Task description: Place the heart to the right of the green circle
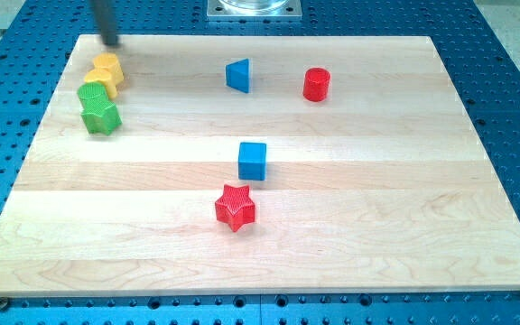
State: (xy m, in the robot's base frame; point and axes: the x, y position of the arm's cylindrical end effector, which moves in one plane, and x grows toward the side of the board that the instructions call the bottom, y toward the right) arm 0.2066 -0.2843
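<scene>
Two yellow blocks sit close together near the view's top left: one (109, 64) and one just below it (100, 80). I cannot tell which of them is the heart. The green circle (90, 93) touches the lower yellow block on its lower left. A green star (101, 118) sits right below the green circle. My tip (111, 41) is at the board's top edge, just above the upper yellow block and slightly apart from it.
A blue triangle (237, 75) and a red cylinder (316, 84) sit near the top middle. A blue cube (252, 161) and a red star (235, 207) sit in the middle. The wooden board (404, 199) lies on a blue perforated table.
</scene>
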